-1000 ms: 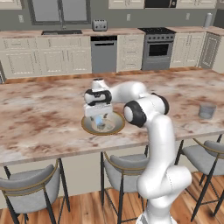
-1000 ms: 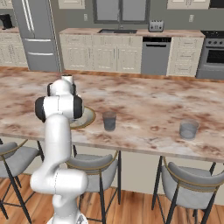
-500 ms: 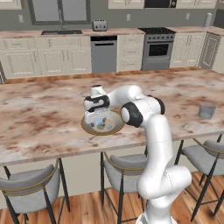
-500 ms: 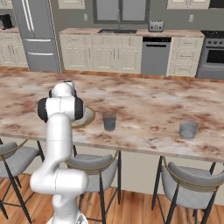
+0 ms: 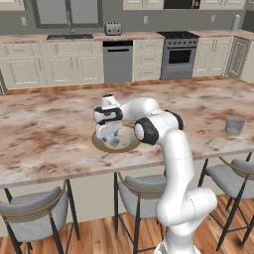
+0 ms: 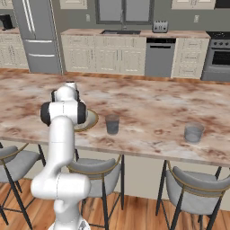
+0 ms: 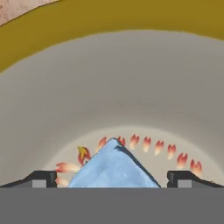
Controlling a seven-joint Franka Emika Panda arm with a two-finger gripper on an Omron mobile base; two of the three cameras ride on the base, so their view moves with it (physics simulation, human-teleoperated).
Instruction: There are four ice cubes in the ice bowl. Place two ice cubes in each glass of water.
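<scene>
The ice bowl [image 5: 130, 147], wide with a golden-tan rim, sits on the island counter. My gripper [image 5: 109, 137] reaches down into it from above. Seen from the hand, a pale blue ice cube [image 7: 114, 167] lies on the bowl's grey-beige floor [image 7: 131, 87], between my two dark fingertips [image 7: 42, 178]. The jaws stand wide apart on either side of the cube and do not touch it. My gripper [image 7: 113, 180] is open. One glass of water [image 6: 112, 124] stands just right of the bowl [image 6: 91, 119]. The other glass [image 6: 194, 133] stands far to the right [image 5: 234, 125].
The marble island counter [image 5: 44, 134] stretches to both sides of the bowl. Stools [image 5: 34, 213] stand along its near edge. Cabinets, a dishwasher and a stove [image 5: 178, 57] line the back wall, far from the arm.
The hand has come down from above the bowl into it, bringing the fingertips to the level of an ice cube. The jaws have stayed wide apart.
</scene>
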